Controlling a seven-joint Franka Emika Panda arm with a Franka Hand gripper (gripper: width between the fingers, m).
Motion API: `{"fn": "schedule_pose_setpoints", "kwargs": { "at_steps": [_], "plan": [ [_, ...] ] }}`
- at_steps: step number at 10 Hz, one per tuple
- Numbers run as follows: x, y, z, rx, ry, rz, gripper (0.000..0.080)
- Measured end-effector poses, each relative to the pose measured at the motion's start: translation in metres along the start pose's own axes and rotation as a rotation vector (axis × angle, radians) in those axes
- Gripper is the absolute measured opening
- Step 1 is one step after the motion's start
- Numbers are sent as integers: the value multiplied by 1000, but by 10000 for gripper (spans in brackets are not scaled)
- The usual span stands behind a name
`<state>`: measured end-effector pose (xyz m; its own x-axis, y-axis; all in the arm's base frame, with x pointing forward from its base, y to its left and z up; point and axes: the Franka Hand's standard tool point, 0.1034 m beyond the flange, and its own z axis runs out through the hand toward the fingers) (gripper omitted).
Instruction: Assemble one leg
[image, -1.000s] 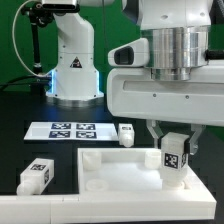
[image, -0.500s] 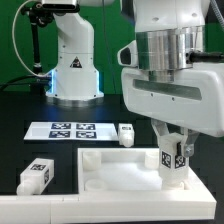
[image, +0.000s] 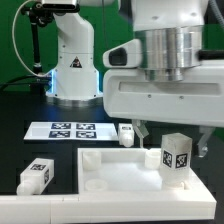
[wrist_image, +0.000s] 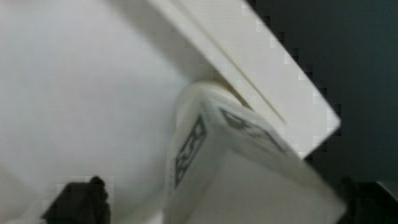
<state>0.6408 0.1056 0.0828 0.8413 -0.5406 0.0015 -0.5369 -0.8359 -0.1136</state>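
Exterior view: the leg (image: 177, 154) stood slightly tilted on the corner of the panel (image: 105, 172) at the exterior view's right. I judged it placed, but seating was unconfirmed. The gripper (image: 172, 141) was spread wide, its fingers clear on either side and holding nothing. Wrist view: the leg lay close against the panel — finger contact not discernible.

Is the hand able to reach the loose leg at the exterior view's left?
Probably yes: that leg lies apart from the panel with nothing over it, and the hand looks open.
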Motion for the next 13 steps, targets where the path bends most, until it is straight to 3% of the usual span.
{"fn": "schedule_pose_setpoints", "kwargs": {
  "at_steps": [3,6,9,10,11,12,13],
  "plan": [
    [1,2,-2,-5,4,-199,649],
    [-2,1,4,-36,2,-671,649],
    [-2,2,5,-37,1,-673,645],
    [-2,2,5,-36,1,-649,462],
    [-2,2,5,-36,2,-585,462],
    [-2,1,5,-35,3,-516,286],
    [-2,1,5,-35,5,-445,287]
  ]
}}
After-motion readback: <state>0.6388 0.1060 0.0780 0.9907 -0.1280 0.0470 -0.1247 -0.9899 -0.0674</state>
